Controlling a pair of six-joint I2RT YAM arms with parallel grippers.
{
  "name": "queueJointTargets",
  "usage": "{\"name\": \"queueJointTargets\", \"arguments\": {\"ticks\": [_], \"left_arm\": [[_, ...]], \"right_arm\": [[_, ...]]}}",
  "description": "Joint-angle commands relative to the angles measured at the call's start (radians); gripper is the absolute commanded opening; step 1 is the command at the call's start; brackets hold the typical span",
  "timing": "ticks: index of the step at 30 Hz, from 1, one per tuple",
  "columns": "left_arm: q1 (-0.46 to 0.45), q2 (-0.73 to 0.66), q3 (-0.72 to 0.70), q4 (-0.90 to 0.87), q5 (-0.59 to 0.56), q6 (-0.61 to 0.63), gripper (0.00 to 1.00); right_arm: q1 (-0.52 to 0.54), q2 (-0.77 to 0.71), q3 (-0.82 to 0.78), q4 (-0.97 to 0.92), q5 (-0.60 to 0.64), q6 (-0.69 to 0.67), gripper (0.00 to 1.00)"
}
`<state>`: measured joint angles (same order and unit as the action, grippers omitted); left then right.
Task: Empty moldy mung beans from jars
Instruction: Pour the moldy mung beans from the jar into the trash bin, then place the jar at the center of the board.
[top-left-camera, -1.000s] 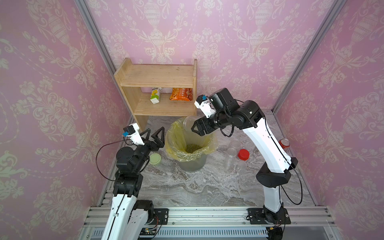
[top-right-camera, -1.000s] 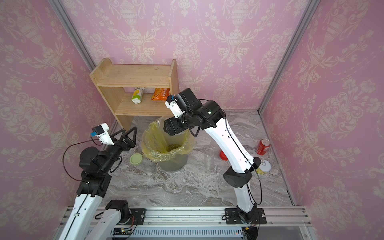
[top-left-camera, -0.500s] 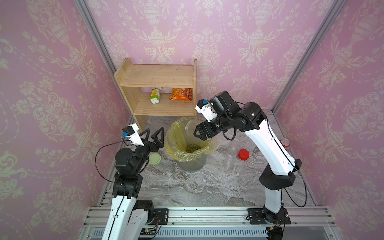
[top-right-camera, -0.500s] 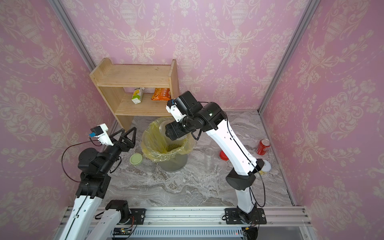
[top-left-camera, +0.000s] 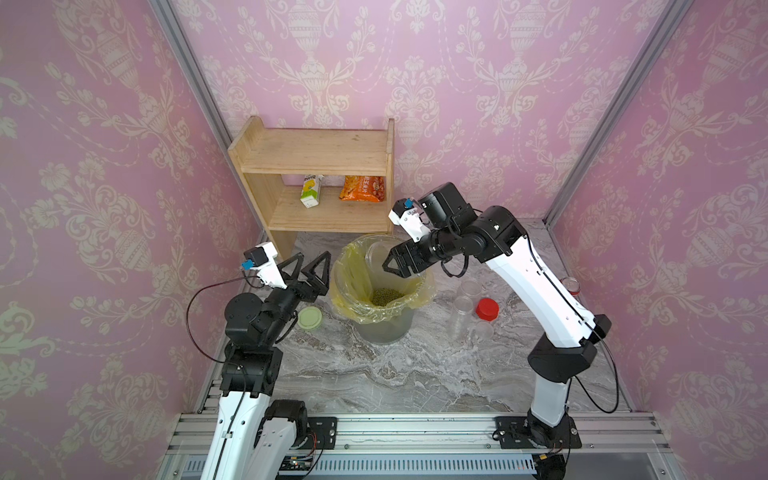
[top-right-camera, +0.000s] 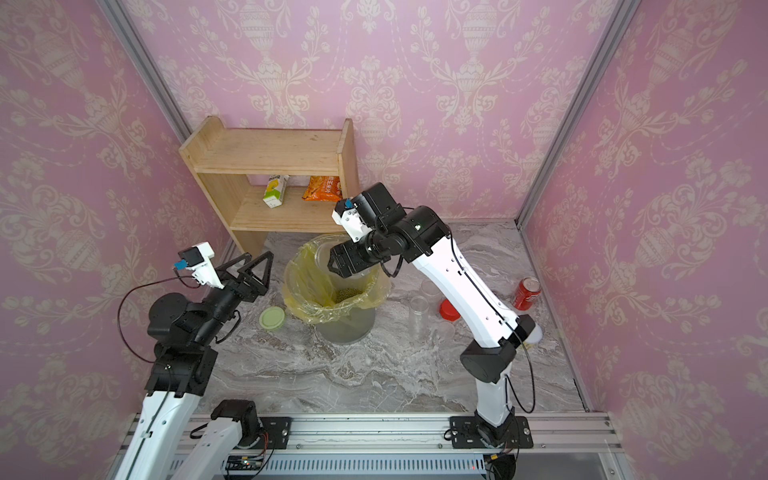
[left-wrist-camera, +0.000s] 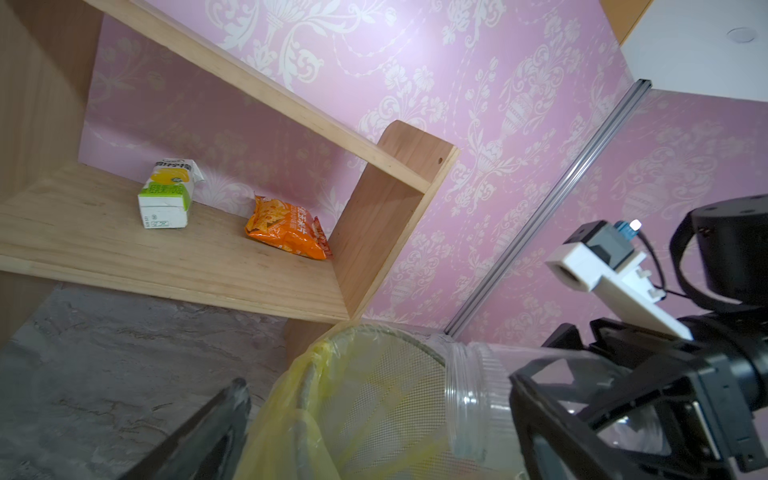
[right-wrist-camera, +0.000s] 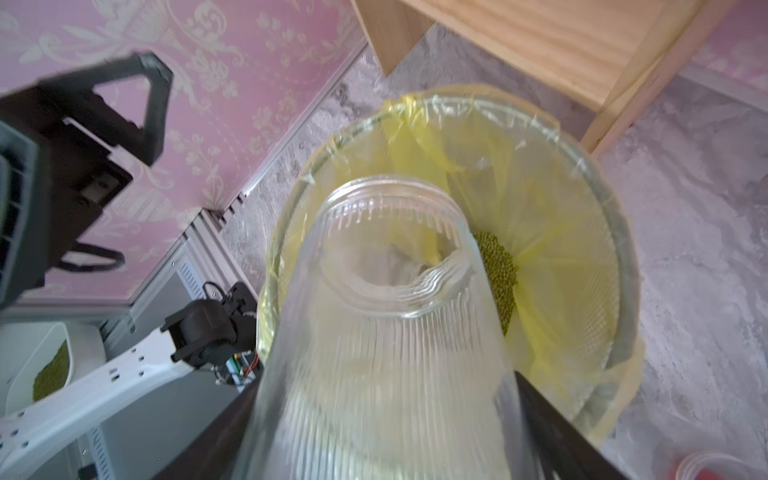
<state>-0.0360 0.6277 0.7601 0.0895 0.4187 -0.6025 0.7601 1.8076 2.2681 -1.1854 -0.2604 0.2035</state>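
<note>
Where bench begins, green lid (top-left-camera: 309, 318) lies flat beside left arm. Mid-bench: bin (top-left-camera: 386, 330) with yellow liner, beans (top-left-camera: 386, 296) heaped at bottom. Right of bin, apart from it: clear jars (top-left-camera: 462, 309), red lid (top-left-camera: 487, 308). Left pincer (top-left-camera: 308, 266) spread wide, empty, just beside bin rim. Right pincer (top-left-camera: 394, 266) clamped on ribbed jar (right-wrist-camera: 390, 324), tipped, mouth over bin. Behind: shelf (top-left-camera: 316, 151) with carton (top-left-camera: 311, 191), snack bag (top-left-camera: 363, 189).

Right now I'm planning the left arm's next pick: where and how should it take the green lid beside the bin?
Pinch the green lid across its rim, coming straight down from above. It lies flat on the table, a low disc, so a sideways approach would likely find little to hold.
</note>
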Motion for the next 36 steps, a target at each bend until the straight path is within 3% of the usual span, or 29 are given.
{"name": "queueJointTargets", "arguments": {"ticks": [1,5,11,19,28,33,36], "left_arm": [[-0.004,0.022,0.045,0.043,0.132,-0.081,0.95],[-0.004,0.051,0.056,0.12,0.201,-0.158,0.95],[-0.004,0.065,0.052,0.169,0.203,-0.237,0.98],[-0.043,0.151,0.026,0.47,0.17,-0.506,0.99],[-0.23,0.308,0.102,0.574,-0.013,-0.554,0.99],[-0.25,0.38,0.147,0.693,-0.05,-0.602,0.99],[-0.259,0.397,0.173,0.679,-0.057,-0.6,0.99]], "right_arm": [[-0.01,-0.148,-0.091,0.258,-0.129,-0.01,0.23],[-0.029,-0.223,-0.171,0.302,-0.172,0.001,0.23],[-0.059,-0.301,-0.282,0.4,-0.205,0.045,0.22],[-0.059,-0.338,-0.404,0.615,-0.173,0.055,0.21],[-0.04,-0.336,-0.402,0.807,-0.107,0.042,0.21],[-0.007,-0.321,-0.411,0.87,-0.052,0.001,0.2],[0.01,-0.307,-0.391,0.86,-0.032,-0.028,0.2]]}}
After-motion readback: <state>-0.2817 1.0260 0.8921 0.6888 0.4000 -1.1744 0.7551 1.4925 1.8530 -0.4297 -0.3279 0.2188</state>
